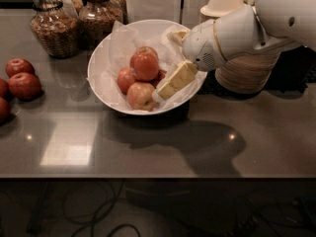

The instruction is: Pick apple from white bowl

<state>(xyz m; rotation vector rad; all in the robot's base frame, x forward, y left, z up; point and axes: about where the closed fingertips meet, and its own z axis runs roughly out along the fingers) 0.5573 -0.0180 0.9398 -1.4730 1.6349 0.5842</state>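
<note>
While reaching into white bowl (97,79) at frame middle, gripper (166,65) was wide open, holding nothing; lower finger (174,80) lay just beside pale apple (139,96), right of apple (144,65).

- A large, shallow white bowl (97,63) lined with crinkled white paper stands on the grey table (207,142).
- A round red-orange apple (145,65) lies on top of the pile in the bowl. A paler yellow-pink apple (140,96) lies in front of it.
- The white arm's gripper (165,65) reaches in from the right over the bowl's rim, its yellowish fingers (174,81) spread apart.
- The lower finger is just beside the paler apple.
- Dark red apples (23,84) lie at the left, well apart from the bowl.
</note>
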